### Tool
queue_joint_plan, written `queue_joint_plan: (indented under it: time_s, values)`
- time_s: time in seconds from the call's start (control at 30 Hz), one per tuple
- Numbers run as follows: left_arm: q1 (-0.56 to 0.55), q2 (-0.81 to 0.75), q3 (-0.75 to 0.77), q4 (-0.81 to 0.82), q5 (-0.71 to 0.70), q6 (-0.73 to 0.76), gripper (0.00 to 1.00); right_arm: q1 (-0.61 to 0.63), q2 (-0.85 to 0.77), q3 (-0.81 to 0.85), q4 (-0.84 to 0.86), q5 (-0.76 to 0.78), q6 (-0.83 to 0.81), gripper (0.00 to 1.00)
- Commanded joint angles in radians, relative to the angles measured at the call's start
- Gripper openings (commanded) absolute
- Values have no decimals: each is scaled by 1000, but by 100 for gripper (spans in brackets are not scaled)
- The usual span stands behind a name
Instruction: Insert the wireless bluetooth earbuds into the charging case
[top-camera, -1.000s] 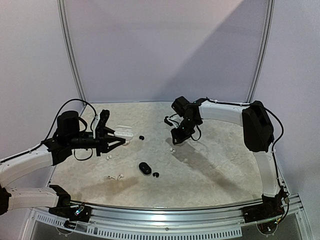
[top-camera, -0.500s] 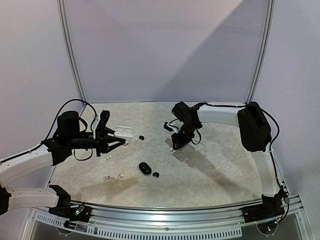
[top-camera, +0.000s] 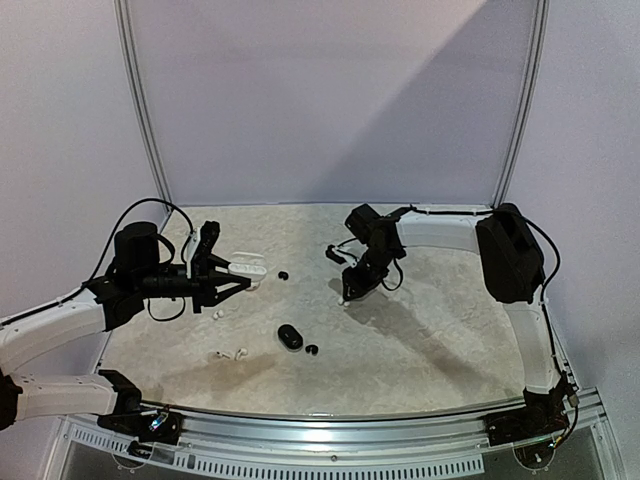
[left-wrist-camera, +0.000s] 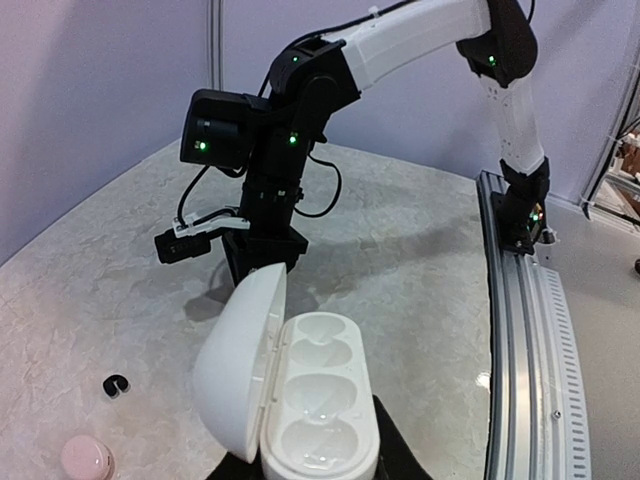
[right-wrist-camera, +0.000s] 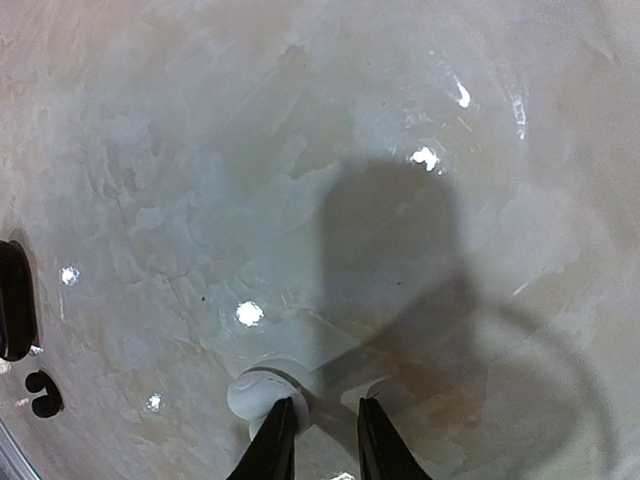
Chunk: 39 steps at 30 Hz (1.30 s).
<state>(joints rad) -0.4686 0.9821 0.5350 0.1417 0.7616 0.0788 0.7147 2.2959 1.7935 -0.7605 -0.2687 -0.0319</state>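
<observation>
**Clerk:** Item one, left gripper (top-camera: 232, 273). What is entered?

**Checker:** It is closed on the white charging case (left-wrist-camera: 318, 400), which is held above the table (top-camera: 430, 330) at the left side. The lid (left-wrist-camera: 238, 368) is stood open along one long edge, and the moulded wells are exposed.

**Clerk:** Item two, right gripper (right-wrist-camera: 322, 410)?

**Checker:** It is set low at the table near the middle and pointed down. Its fingers (right-wrist-camera: 272, 440) are parted by a narrow gap only, and bare table is seen in that gap. A white earbud (right-wrist-camera: 262, 392) is lying on the table, touched by the tip of the left finger. It is not enclosed by the pair.

**Clerk:** Remaining earbuds?

**Checker:** All are listed on the table, apart from the charging case.
- A black earbud (top-camera: 283, 274) is found just to the right of the open case.
- A second black earbud (top-camera: 312, 350) is just beside the black case (top-camera: 290, 337).
- A second white earbud (top-camera: 215, 313) is placed near the left gripper, on its near side.
- A third white earbud (top-camera: 218, 354) and a fourth white earbud (top-camera: 240, 352) are close together toward the near edge.

**Clerk:** Unclassified?

**Checker:** A pink rounded object (left-wrist-camera: 85, 458) is noted at the lower left of the left wrist view. Its kind cannot be determined.
</observation>
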Motion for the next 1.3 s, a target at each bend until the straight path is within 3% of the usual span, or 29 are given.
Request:
queue_joint_plan:
  time_s: [0.0, 0.47, 0.7, 0.97, 1.27]
  values:
    - [-11, -8, -1, -18, -8, 16, 0, 36, -10, -42, -44, -54, -5, 24]
    - [-11, -12, -4, -35, -11, 39, 0, 53, -42, -71, -17, -91, 18, 26]
    - [-11, -14, -3, -46, -15, 48, 0, 54, -38, -67, -8, -98, 24, 15]
    - [-11, -14, -3, -48, -15, 50, 0, 54, -47, -51, -10, -92, 26, 15]
    - [-10, -22, -6, -25, 20, 58, 0, 54, -76, 1, -50, -96, 0, 1]
